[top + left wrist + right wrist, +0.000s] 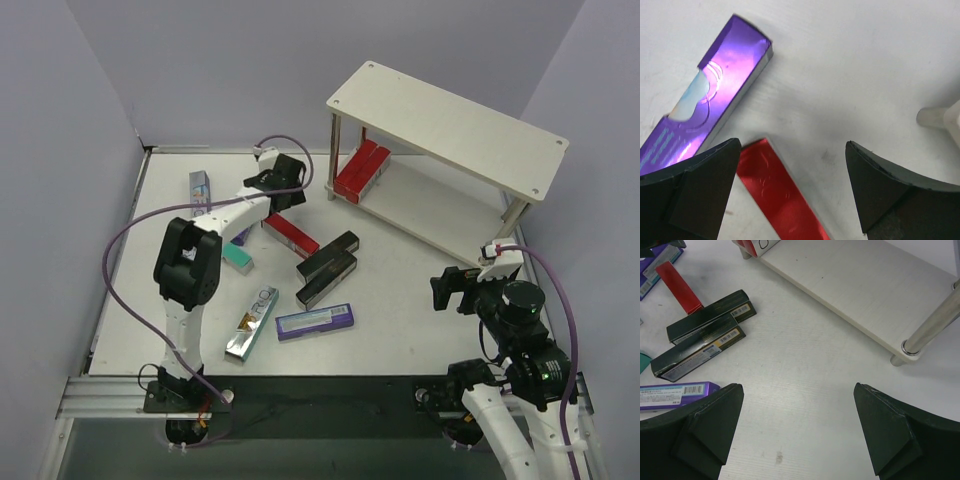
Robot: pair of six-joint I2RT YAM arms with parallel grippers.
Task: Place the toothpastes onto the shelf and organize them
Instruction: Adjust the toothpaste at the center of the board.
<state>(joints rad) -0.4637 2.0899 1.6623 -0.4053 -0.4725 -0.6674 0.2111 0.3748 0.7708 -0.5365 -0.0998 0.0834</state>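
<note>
The left hand (285,185) hangs over the far left part of the table (410,320), its jaws spread wide with nothing between them. In its wrist view a red carton (780,200) lies flat on the table below the gap, close to the left finger (700,190). A shiny purple carton (715,100) lies just beyond it.

The right hand (455,290) sits over the bare table near the right edge, also fully spread and holding nothing. It is just in front of the near right leg (935,325) of the shelf (450,125).

The shelf stands at the far right corner of the table, turned at an angle. Two red toothpastes (360,172) lie side by side at the left end of its lower board (430,205).

The other toothpastes lie loose on the table. Two black cartons (328,266) lie side by side near the middle. A purple-labelled carton (315,321) lies towards the near edge, and a silver carton (252,322) lies just left of it. A teal carton (236,257) shows partly under the left arm. One more silver and purple carton (199,187) lies by the far left edge.
</note>
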